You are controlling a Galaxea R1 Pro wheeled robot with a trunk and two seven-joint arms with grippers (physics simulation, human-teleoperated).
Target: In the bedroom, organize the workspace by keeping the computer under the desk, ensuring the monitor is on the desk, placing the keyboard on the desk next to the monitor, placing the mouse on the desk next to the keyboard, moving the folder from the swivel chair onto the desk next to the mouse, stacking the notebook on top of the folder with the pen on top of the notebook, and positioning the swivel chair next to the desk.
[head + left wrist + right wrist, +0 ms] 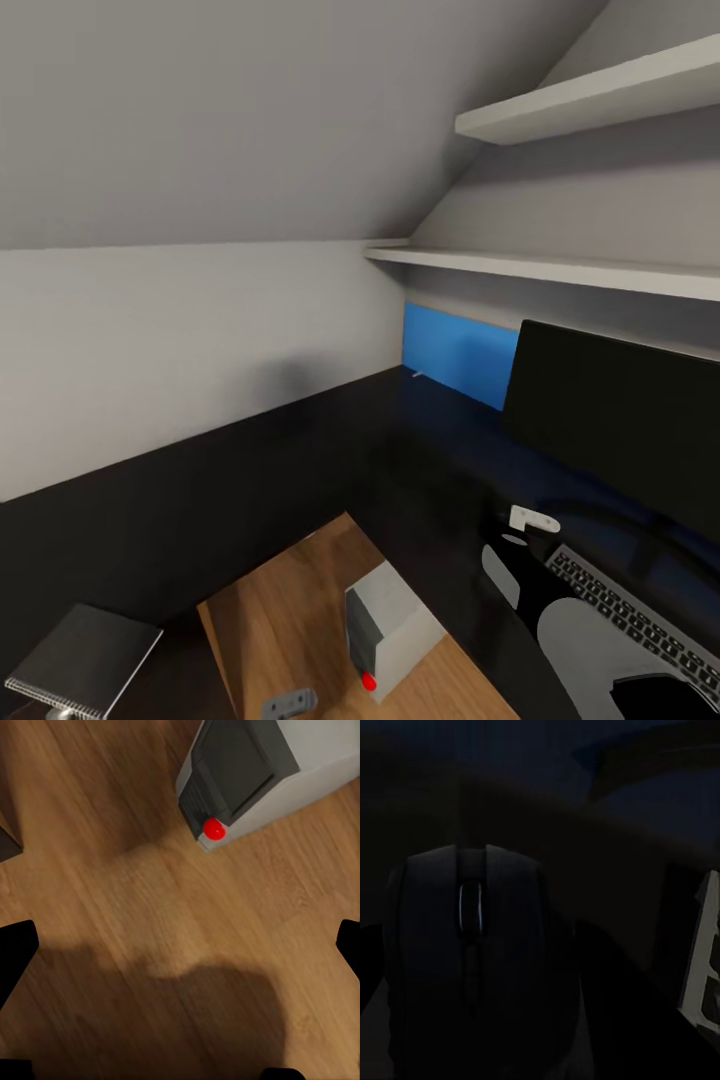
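Note:
The black desk (pixel 250 470) wraps round a floor nook where the light grey computer (pixel 385 625) stands with its red light on. On the desk's right stands the black monitor (pixel 620 430), with the keyboard (pixel 640 620) in front of it. The grey notebook (pixel 85 660) lies on the desk's near left corner. My left gripper (pixel 180 952) hangs open over the wood floor, a little short of the computer (pixel 262 772). In the dim right wrist view the black mouse (pixel 472 945) sits close between the dark fingers of my right gripper (pixel 487 975), above the desk. My right arm (pixel 590 640) reaches in beside the keyboard.
A blue wall panel (pixel 460 355) runs behind the monitor. Two white shelves (pixel 560 265) hang above the desk's right wing under the sloped ceiling. A small white part of my right gripper sits near the monitor's foot. The plank floor (pixel 150 907) around the computer is bare.

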